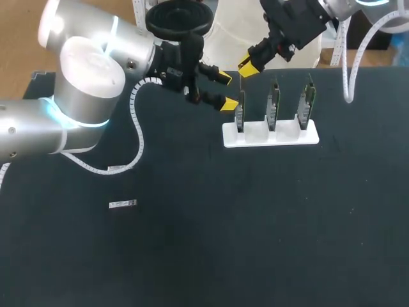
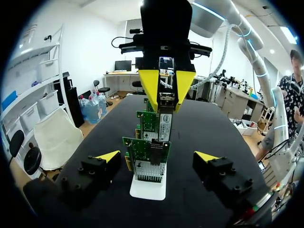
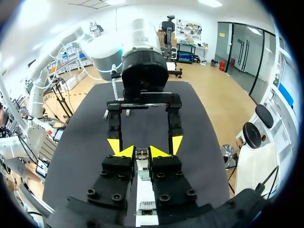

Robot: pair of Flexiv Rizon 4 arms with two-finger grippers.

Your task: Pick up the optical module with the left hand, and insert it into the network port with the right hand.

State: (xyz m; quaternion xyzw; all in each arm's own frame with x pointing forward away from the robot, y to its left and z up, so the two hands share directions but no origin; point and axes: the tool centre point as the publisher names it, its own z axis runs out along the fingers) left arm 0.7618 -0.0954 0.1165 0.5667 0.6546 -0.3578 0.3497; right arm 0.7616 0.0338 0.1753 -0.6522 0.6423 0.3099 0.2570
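Holding the optical module (image 2: pixel 166 100) clamped, right tool (image 3: pixel 140 152) hovers over the card row (image 1: pixel 273 105); left tool (image 2: pixel 157 156) fingers apart, just short of the nearest network card (image 2: pixel 146 149).

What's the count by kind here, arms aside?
card: 3, upright in the stand
stand: 1
module: 3, two lying on the table, one held between the right fingers
Total: 7
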